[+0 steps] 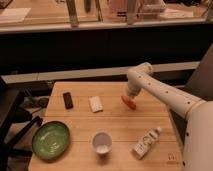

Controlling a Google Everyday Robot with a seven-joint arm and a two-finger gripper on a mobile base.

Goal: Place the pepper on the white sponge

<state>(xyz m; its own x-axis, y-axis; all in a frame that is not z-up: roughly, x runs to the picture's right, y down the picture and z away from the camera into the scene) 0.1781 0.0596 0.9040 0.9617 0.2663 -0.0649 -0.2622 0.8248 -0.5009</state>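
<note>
The pepper (128,102) is small and orange-red, lying at the right of the wooden table's middle. The gripper (131,95) hangs from the white arm right above the pepper's far end and does not touch it yet. The white sponge (95,104) lies flat on the table, to the left of the pepper and apart from it.
A black rectangle (67,100) lies left of the sponge. A green bowl (50,139) sits at the front left, a white cup (101,143) at the front middle, a white bottle (146,142) lying at the front right. The table (120,127) ends at a dark counter behind.
</note>
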